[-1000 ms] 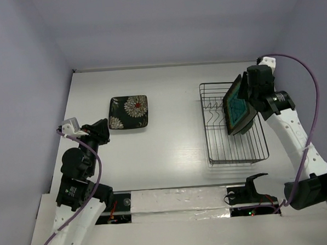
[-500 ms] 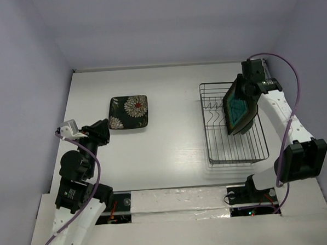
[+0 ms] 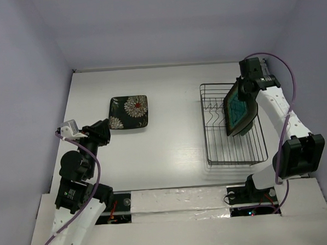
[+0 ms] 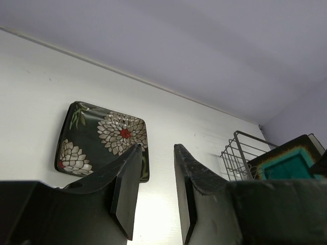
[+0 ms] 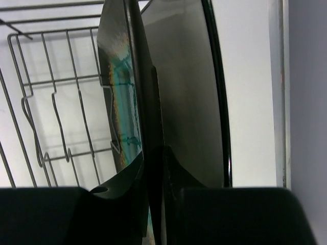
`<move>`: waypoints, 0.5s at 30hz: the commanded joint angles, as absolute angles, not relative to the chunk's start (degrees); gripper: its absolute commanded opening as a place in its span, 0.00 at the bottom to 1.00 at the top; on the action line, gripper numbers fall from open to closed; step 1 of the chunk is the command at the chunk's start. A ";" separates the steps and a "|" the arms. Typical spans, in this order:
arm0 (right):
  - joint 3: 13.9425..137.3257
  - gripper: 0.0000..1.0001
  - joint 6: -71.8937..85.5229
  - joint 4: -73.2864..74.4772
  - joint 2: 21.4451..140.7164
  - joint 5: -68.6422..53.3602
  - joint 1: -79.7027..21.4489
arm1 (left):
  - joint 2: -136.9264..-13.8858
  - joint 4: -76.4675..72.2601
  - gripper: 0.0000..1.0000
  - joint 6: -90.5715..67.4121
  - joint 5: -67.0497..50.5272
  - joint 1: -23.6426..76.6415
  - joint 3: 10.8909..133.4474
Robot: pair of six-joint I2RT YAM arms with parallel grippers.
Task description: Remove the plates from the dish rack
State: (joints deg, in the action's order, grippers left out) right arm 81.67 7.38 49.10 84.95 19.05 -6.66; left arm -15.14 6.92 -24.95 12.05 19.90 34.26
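R gripper (image 5: 153, 153) on teal plate (image 3: 238, 108) rim

R tool (image 5: 153, 153) on teal plate (image 5: 118, 92) edge, rack (image 5: 61, 78) behind

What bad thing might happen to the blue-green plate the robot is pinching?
The right gripper holds the teal plate only by its thin rim, so the plate might slip and bang into the dish rack. The plate's lower edge sits down among the rack's wires, so lifting it may snag there and drag the rack.
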 commanded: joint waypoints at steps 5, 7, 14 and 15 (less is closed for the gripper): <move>95.17 0.00 7.56 53.42 82.61 22.23 -7.12 | -15.29 4.66 0.30 -24.79 11.87 20.21 34.45; 99.04 0.00 7.47 54.84 83.23 24.78 -8.52 | -15.47 4.57 0.30 -24.79 11.87 20.21 34.54; 109.15 0.00 8.87 56.34 82.80 25.14 -10.28 | -15.82 4.48 0.31 -24.79 11.87 20.21 34.37; 109.86 0.00 9.31 55.82 82.27 23.48 -11.15 | -15.91 4.48 0.31 -24.79 11.87 20.21 34.45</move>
State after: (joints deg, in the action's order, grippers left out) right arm 103.20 7.03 62.52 85.86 24.47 -8.73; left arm -15.25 6.90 -24.95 12.05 19.90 34.26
